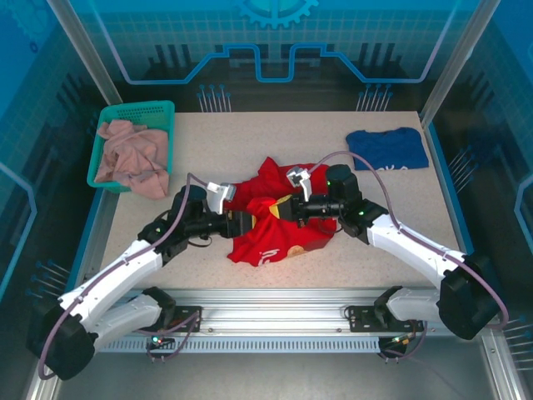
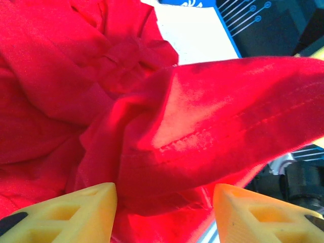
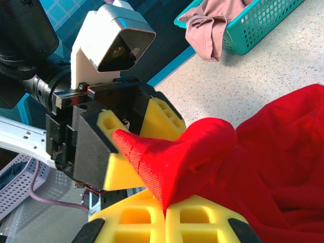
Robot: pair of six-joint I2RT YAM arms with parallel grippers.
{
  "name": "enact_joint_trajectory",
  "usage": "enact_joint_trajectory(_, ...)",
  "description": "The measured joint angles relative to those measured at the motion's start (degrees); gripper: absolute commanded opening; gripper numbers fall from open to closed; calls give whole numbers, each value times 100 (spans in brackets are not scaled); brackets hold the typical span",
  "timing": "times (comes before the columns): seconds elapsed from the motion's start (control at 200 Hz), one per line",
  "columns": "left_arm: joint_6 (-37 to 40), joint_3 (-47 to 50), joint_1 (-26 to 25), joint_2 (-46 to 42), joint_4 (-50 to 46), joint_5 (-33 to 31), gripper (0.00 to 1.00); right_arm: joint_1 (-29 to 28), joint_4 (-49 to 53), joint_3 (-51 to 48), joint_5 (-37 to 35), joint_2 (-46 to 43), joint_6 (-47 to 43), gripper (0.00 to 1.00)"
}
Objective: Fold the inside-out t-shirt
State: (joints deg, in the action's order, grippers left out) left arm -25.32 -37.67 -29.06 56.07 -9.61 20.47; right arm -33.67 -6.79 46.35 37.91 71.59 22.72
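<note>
The inside-out t-shirt (image 1: 279,242) lies bunched, bright red, in the middle of the table, a white print showing near its front edge. Both grippers meet over its middle. My right gripper (image 1: 281,210) is shut on a fold of the red cloth (image 3: 177,167), which rises as a pointed ridge from between its yellow fingers (image 3: 217,217). My left gripper (image 3: 147,152) faces it with its jaws apart around the tip of that same ridge. In the left wrist view its yellow fingertips (image 2: 91,212) stand wide apart, with the left gripper (image 2: 164,212) open over a thick hemmed fold of the t-shirt (image 2: 202,131).
A teal basket (image 1: 133,112) at the back left holds a pale pinkish garment (image 1: 129,158). A dark blue t-shirt (image 1: 387,148) lies at the back right. Bare tabletop (image 1: 250,142) surrounds the red shirt. The metal rail (image 1: 275,304) runs along the near edge.
</note>
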Motion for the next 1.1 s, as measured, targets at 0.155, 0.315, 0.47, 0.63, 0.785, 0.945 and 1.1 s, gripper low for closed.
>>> enact_joint_trajectory(0.155, 46, 0, 0, 50, 0, -212, 53, 4, 55, 0, 2, 0, -4, 0)
enact_joint_trajectory(0.315, 140, -9, 0, 50, 13, -343, 29, 11, 87, 0, 0, 0, -26, 0)
enact_joint_trajectory(0.47, 192, -46, 0, 44, 42, -308, 0, 37, 125, 0, -2, 0, -50, 0)
enact_joint_trajectory(0.63, 125, -245, 26, -57, -26, 111, 0, 52, 538, 39, -254, 0, -227, 17)
enact_joint_trajectory(0.785, -136, -457, 118, -278, -35, 852, 0, 90, 1375, 203, -916, 0, -579, 30)
enact_joint_trajectory(0.945, -225, -603, 264, -326, -184, 1158, 0, 57, 1906, 256, -1412, -2, -925, 37)
enact_joint_trajectory(1.1, -302, -634, 315, -280, -297, 1241, 0, -343, 2245, 431, -1871, -181, -1390, 45)
